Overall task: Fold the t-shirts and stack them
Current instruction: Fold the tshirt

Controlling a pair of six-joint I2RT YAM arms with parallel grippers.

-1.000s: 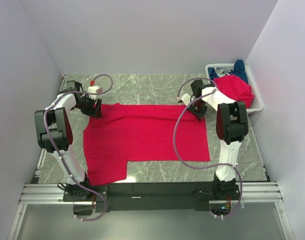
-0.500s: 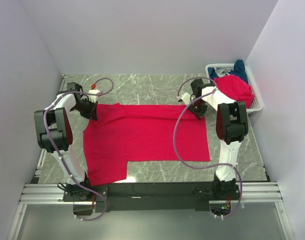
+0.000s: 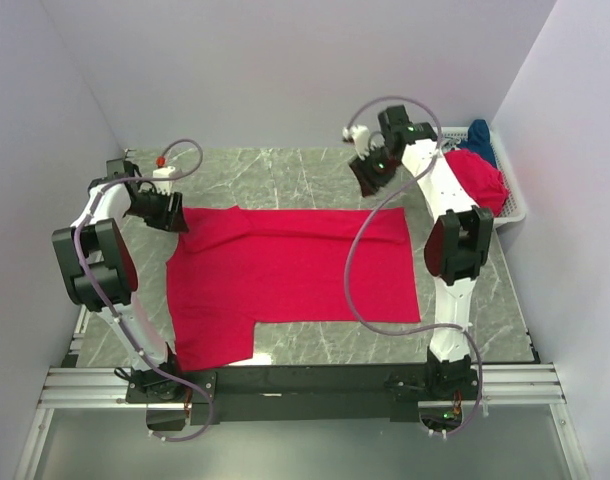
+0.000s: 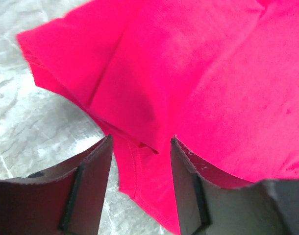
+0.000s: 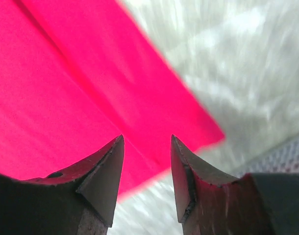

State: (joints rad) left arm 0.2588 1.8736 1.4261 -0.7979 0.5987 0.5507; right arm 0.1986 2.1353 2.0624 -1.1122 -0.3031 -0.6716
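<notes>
A bright red t-shirt (image 3: 295, 270) lies spread flat on the marble table, one sleeve toward the near left. My left gripper (image 3: 175, 217) hovers open over the shirt's far left sleeve; in the left wrist view the sleeve hem (image 4: 135, 171) lies between my fingers (image 4: 141, 139), untouched. My right gripper (image 3: 368, 178) is raised above the table beyond the shirt's far right corner, open and empty. The right wrist view, blurred, shows that corner (image 5: 66, 73) below the gripper (image 5: 147, 138). A second red t-shirt (image 3: 475, 180) and a dark blue one (image 3: 480, 140) lie bunched in the basket.
The white mesh basket (image 3: 520, 212) stands at the far right against the wall. Bare marble (image 3: 285, 170) runs between the shirt and the back wall. Walls close in on the left, back and right.
Both grippers opened and let go of the shirt's far edge. The right arm lifted up and back toward the wall; the left drew slightly away to the left.
</notes>
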